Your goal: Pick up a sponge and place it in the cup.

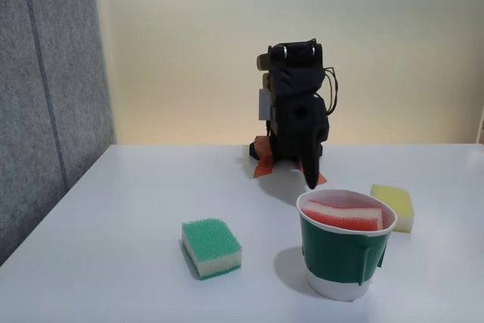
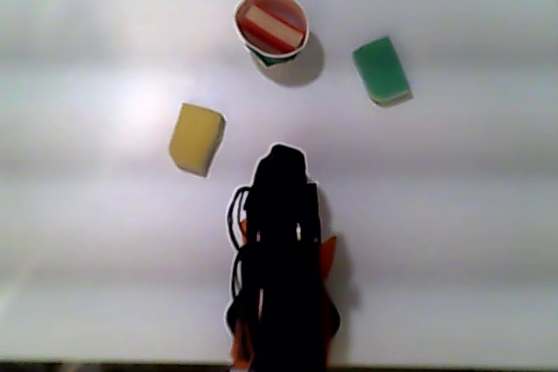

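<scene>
The sponge [image 1: 345, 215] already lies inside the cup [image 1: 344, 255], long axis across its mouth, directly ahead of the folded gripper [image 1: 311, 179], whose jaws seem closed and empty.

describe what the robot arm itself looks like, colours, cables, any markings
The arm is matte black and blocky, tapering to a dark pointed gripper. A pale grey block sits on its side, with small shiny spots near the top. Thin black cables loop along one flank. Orange parts show at its base. No lettering can be made out.
</scene>
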Robot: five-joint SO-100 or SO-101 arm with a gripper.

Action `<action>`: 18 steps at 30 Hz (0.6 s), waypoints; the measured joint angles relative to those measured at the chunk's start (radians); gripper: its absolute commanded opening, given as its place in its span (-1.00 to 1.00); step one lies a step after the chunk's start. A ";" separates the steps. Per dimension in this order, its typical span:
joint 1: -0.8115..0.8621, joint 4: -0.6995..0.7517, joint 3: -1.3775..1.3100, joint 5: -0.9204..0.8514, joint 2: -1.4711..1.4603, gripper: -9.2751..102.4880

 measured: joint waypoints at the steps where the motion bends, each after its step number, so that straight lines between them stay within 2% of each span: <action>1: -0.008 0.026 0.000 0.000 0.000 -0.83; 5: 0.002 0.089 0.000 -0.011 0.000 -0.83; 18: 0.014 0.094 0.000 -0.098 0.000 -0.83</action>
